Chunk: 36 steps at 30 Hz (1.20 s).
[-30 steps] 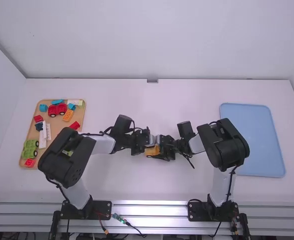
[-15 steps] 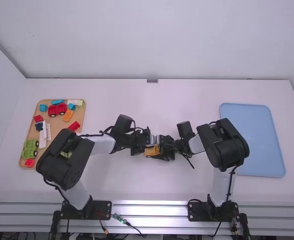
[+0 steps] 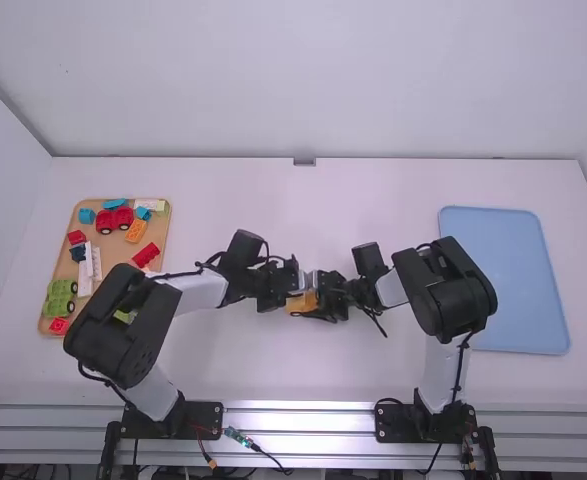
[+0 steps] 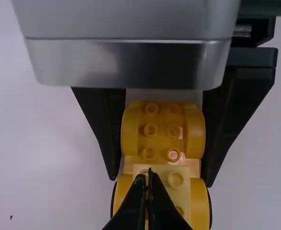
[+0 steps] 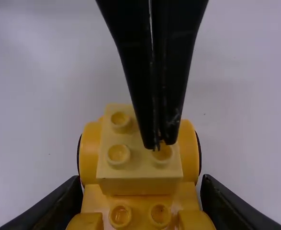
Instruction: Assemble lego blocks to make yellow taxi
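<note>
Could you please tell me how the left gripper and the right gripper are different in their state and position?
The left gripper has its fingers together, while the right gripper has them apart, closed on the yellow car base. The left gripper's tips are at the studs on top of the pale yellow block; the right gripper's fingers flank the base's sides. Both have black fingers and are at the same small build.

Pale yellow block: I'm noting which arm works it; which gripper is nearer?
Left. The left gripper is shut over the pale yellow block; the right gripper is around the yellow vehicle beneath, beside the block's end.
</note>
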Motion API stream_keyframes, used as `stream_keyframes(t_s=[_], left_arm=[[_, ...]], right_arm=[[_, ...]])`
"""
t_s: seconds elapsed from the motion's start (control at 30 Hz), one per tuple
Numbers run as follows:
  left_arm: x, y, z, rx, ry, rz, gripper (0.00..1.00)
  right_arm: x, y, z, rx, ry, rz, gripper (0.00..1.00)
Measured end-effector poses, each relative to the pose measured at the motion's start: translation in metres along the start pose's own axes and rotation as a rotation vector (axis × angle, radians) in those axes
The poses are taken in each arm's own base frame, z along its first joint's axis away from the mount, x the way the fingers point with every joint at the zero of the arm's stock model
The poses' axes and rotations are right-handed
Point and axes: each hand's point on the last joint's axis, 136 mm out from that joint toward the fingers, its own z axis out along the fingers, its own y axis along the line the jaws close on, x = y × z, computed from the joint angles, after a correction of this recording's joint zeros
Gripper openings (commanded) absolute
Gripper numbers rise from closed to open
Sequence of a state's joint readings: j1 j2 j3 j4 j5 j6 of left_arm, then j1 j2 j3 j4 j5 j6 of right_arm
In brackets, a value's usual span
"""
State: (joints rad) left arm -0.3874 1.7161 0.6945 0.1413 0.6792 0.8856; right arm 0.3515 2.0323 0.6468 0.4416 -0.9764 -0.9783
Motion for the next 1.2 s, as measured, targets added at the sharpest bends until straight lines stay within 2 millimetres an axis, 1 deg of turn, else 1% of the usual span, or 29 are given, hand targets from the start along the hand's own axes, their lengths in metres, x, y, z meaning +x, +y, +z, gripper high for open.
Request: stream_keyframes(t_s=[0.3,0.57,1.2], left_arm=[[0.0009,-0.0039,0.0010,0.000,-0.020,0.041,0.02],[-0.0015,-0.0065,0.0069,0.027,-0.062,0.055,0.02],[0.0005,-0.0074,0.0063,0.044,-0.040,0.074,0.02]], right_arm=[[-0.0002,0.0010,0.0000,-0.004,-0.002,0.003,0.62],[0.0025,0.0007,-0.0001,0.000,0.011,0.009,0.62],[0.0024,0.0006,-0.0002,0.000,0.010,0.006,0.61]])
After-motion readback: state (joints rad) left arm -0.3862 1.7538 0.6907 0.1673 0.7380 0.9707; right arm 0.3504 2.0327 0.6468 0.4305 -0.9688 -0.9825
